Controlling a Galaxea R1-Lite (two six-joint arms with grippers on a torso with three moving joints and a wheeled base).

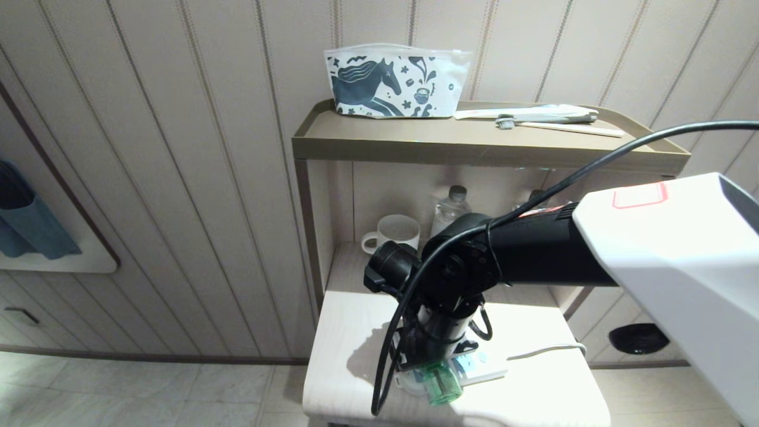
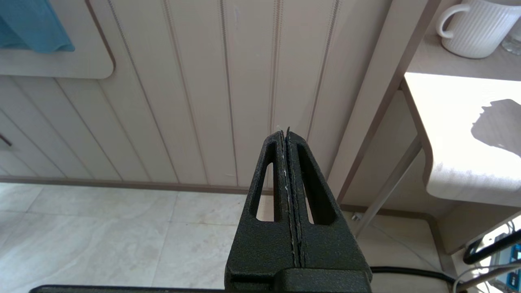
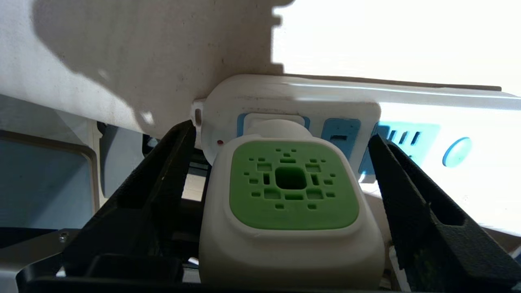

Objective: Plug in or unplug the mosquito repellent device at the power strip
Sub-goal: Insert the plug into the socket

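Note:
The mosquito repellent device (image 3: 291, 203), a white head with a green vented face, sits plugged into the end socket of the white power strip (image 3: 407, 101). In the head view its translucent green bottle (image 1: 442, 382) sticks out toward the table's front edge, beside the power strip (image 1: 489, 370). My right gripper (image 3: 281, 134) is open and straddles the device, with a gap between each finger and the white body. My left gripper (image 2: 286, 132) is shut and empty, parked low beside the table over the floor.
The strip lies on a small white table (image 1: 356, 332), its white cord (image 1: 545, 351) trailing right. Behind, on the lower shelf, stand a white mug (image 1: 394, 232) and a clear water bottle (image 1: 449, 210). A horse-print pouch (image 1: 391, 83) and a toothbrush (image 1: 551, 121) lie on the upper shelf.

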